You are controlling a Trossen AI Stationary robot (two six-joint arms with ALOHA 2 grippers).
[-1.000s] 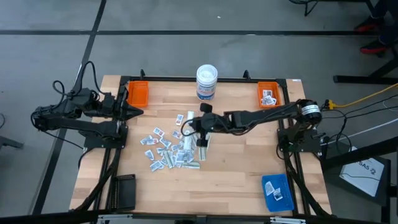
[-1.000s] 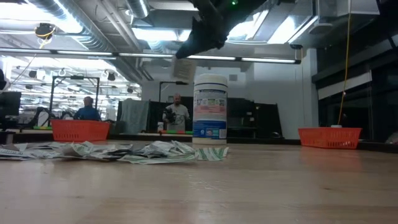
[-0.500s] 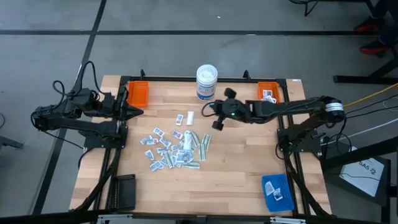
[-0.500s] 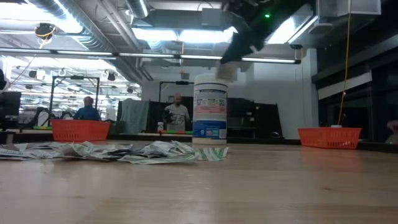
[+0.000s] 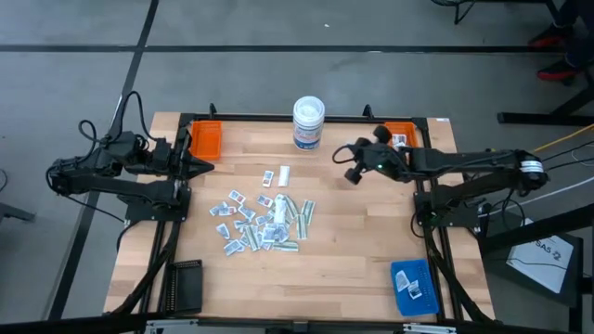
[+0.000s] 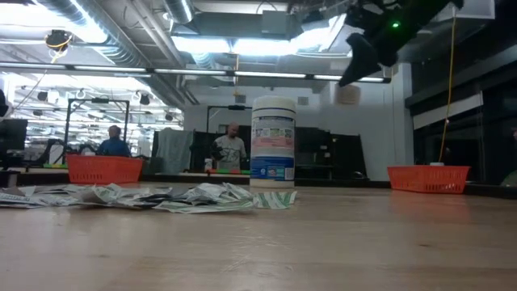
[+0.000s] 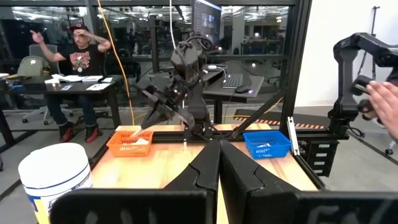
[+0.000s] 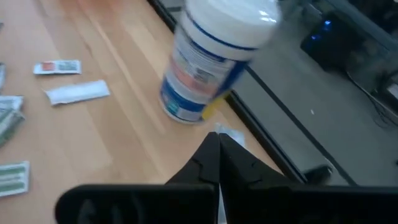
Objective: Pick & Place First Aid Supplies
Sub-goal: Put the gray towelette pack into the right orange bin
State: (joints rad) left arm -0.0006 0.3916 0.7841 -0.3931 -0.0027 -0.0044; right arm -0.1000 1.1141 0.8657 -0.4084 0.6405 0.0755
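Lying heaped on wooden table (image 5: pixel 353 241): packets (image 5: pixel 258 221); both arms' fingers together; person (image 7: pixel 81 59) seated behind.

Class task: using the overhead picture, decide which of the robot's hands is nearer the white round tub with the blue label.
Right. The right hand hangs just beside the tub, toward the right orange tray; the left hand waits at the table's left edge.

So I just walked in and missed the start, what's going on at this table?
The robot is sorting first aid packets from a pile mid-table. The right gripper is shut on a small packet and hangs above the table between the white tub and the orange tray at the far right corner, which already holds some packets. The left gripper waits shut by the other orange tray.
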